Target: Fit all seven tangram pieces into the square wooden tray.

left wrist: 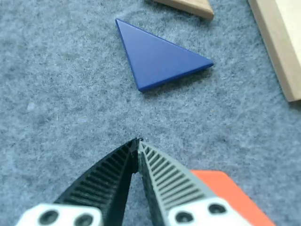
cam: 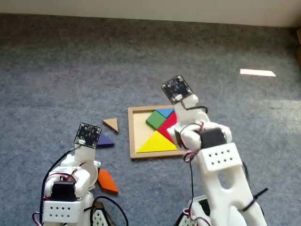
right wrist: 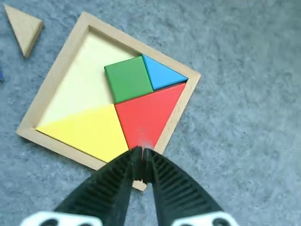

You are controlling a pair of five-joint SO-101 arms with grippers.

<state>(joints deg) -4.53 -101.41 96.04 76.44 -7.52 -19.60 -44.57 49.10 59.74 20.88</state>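
Starting out left of the square wooden tray [cam: 132, 134], the left gripper [left wrist: 137, 143] is hovering over the grey carpet [cam: 56, 70] with its ribbed fingers pressed together and nothing between them. An orange piece [cam: 107, 181] is lying beside it, farthest from the tray of the loose pieces and nearer the arm bases than the tray's near rim.

Moving toward the tray, a dark blue triangle [left wrist: 157, 59] is lying flat just ahead of those closed tips, apart from them and a little left of the tray's left rim. A plain wood-coloured triangle [cam: 111, 124] is sitting just beyond it, close to the tray's far-left corner, outside the frame.

Now into the tray. Pale floor is showing along its left side. A yellow triangle [cam: 156, 142] is lying along the near rim, a green square [cam: 154, 120] is sitting toward the far rim, a light blue triangle [cam: 165, 112] is tucked against the green square on the far-right side, and a red triangle [cam: 168, 126] is filling the right side, edge to edge with yellow and green.

Over the tray's right rim, the right gripper [right wrist: 142, 153] is poised with fingers shut and empty, tips above the red triangle's near corner; whether they are touching it is hard to tell.
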